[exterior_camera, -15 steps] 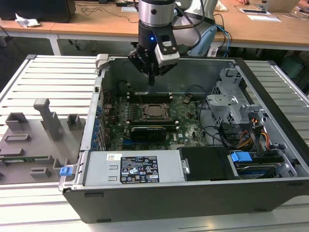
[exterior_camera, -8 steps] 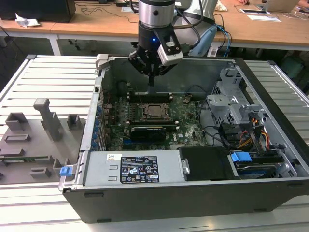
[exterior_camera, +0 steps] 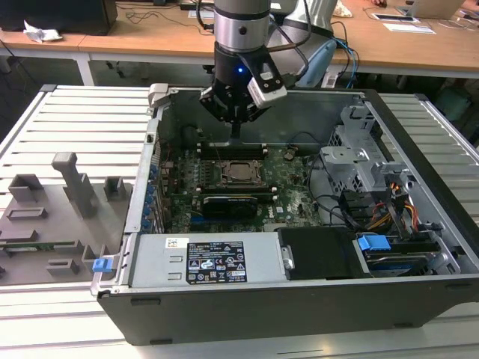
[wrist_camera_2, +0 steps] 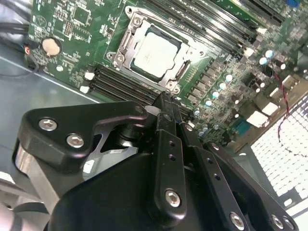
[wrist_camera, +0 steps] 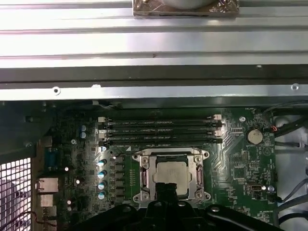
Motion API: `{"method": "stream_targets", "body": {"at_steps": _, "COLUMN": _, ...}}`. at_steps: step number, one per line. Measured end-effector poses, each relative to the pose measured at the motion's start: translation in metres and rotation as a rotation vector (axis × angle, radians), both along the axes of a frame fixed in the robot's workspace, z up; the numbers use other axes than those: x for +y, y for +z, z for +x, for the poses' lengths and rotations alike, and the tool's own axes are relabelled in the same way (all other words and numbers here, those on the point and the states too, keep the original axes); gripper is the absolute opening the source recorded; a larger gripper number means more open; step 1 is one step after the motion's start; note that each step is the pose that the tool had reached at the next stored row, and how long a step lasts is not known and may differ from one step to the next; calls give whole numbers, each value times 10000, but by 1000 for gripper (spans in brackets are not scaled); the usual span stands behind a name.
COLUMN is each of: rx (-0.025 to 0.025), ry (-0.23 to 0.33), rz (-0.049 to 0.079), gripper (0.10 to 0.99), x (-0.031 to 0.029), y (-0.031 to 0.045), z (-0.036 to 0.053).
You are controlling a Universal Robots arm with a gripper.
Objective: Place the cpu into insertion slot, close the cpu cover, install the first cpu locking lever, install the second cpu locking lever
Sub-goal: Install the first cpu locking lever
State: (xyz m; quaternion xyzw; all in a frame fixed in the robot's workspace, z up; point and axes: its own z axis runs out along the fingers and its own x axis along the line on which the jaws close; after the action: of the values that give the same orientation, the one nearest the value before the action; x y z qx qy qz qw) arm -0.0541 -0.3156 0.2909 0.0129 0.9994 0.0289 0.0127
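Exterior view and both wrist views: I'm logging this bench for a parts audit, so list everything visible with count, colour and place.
computer case: one, black and grey, open, on the slatted table
motherboard: one, green, inside the case
cpu: one, silver-grey, mid-motherboard
cpu cover: one, silver, flat around the cpu
memory slots: several, black, beside the cpu
expansion card: one, black, cpu's other side
power supply: one, grey, case's near edge
fixtures: several, grey, exterior view's left
end effector: one, black, above the motherboard
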Motion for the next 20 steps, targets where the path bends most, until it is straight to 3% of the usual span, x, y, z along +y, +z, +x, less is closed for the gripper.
{"method": "stream_targets", "body": {"at_steps": 5, "rx": -66, "ry": 5, "rz": 10, "gripper": 106, "x": 0, "y": -66, "z": -215}}
{"method": "stream_targets", "body": {"at_steps": 10, "rx": -69, "ry": 151, "rz": 20, "gripper": 106, "x": -2, "y": -183, "z": -300}}
{"method": "stream_targets", "body": {"at_steps": 14, "rx": -69, "ry": 271, "rz": 22, "gripper": 106, "x": -2, "y": -212, "z": -379}}
{"method": "stream_targets", "body": {"at_steps": 20, "rx": -110, "ry": 279, "rz": 26, "gripper": 106, "x": 13, "y": -266, "z": -507}}
